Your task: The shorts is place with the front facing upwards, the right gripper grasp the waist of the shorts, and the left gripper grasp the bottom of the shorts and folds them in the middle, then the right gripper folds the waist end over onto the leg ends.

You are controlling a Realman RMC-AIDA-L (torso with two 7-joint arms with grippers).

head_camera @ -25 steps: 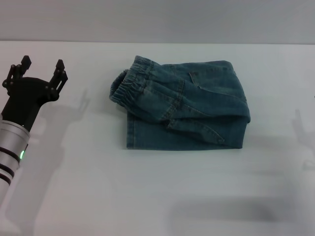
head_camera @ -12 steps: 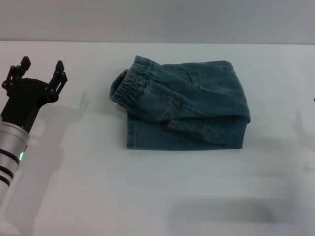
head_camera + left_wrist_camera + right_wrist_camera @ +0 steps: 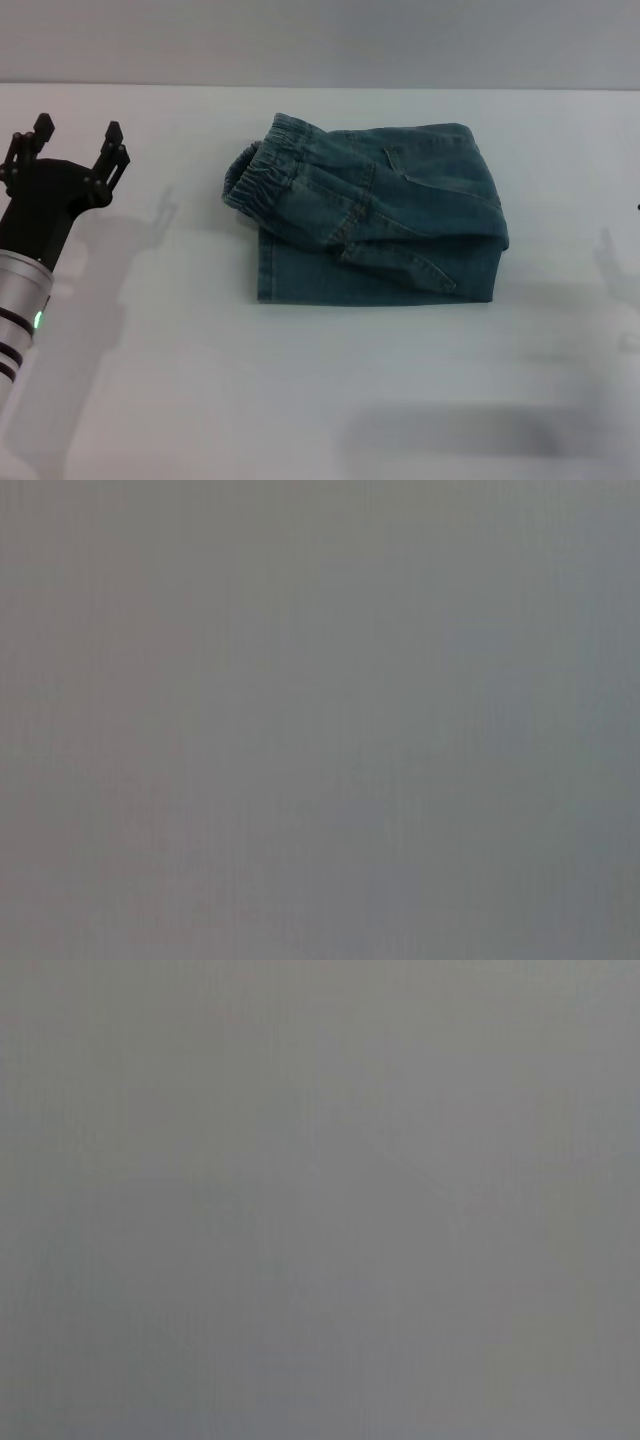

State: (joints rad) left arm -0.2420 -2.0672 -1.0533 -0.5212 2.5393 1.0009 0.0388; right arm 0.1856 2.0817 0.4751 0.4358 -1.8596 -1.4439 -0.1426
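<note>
The blue denim shorts (image 3: pixel 375 215) lie folded into a compact rectangle in the middle of the white table. The waist of the shorts (image 3: pixel 262 180), a puckered elastic band, rests on top at the fold's left side. The leg ends lie beneath the upper layers, and only a flat lower edge (image 3: pixel 370 297) shows along the front. My left gripper (image 3: pixel 77 141) hovers open and empty at the far left, well apart from the shorts. The right gripper is out of view. Both wrist views show only plain grey.
The white table (image 3: pixel 200 380) reaches a grey back wall (image 3: pixel 320 40) behind the shorts. Shadows fall on the table at the right edge and along the front.
My left gripper has drifted slightly to the left. The shorts have not moved.
</note>
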